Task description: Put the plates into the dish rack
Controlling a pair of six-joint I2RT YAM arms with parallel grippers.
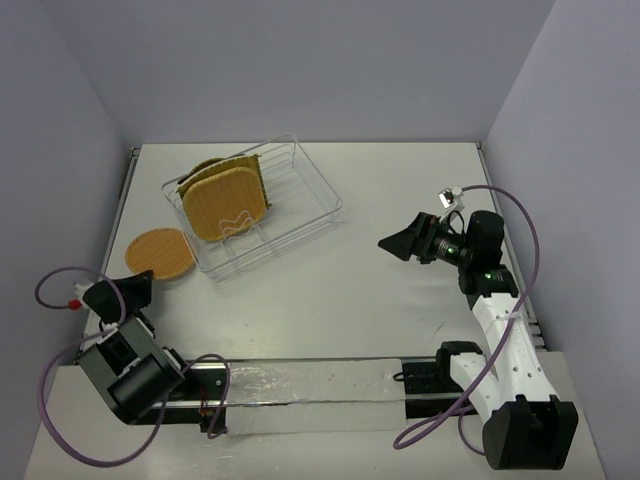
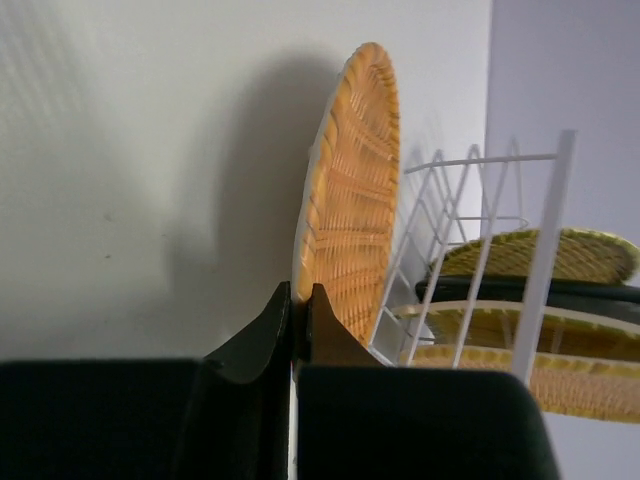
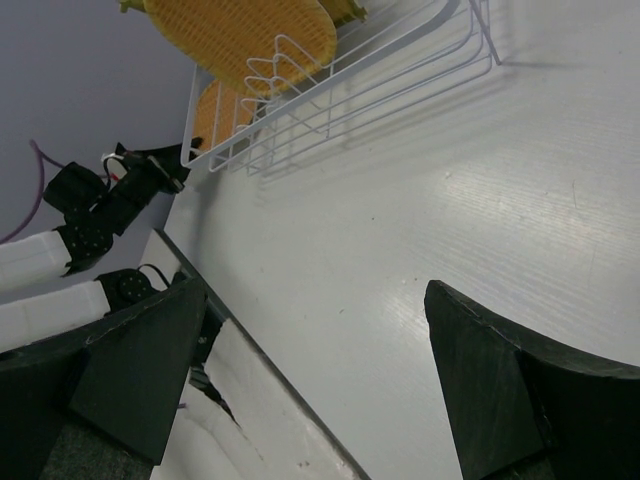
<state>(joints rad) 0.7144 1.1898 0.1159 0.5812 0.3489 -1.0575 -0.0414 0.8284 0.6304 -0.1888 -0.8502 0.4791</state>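
A round orange woven plate [image 1: 160,253] is held just above the table, left of the dish rack [image 1: 300,190]. My left gripper [image 1: 143,285] is shut on its near rim; in the left wrist view the fingers [image 2: 298,292] pinch the edge of the plate [image 2: 350,190]. The wire rack [image 2: 480,230] holds several plates upright: a rounded-square orange woven one [image 1: 225,205] in front, another orange one and a yellow one [image 1: 215,166] behind. A black plate [image 2: 530,290] shows between them in the left wrist view. My right gripper [image 1: 395,243] is open and empty above the table, right of the rack [image 3: 330,90].
The left wall runs close beside the round plate and the rack's left side. My left arm's base [image 1: 130,375] and the metal rail [image 1: 310,385] lie along the near edge. Bare table [image 3: 400,220] lies under my right gripper [image 3: 320,380].
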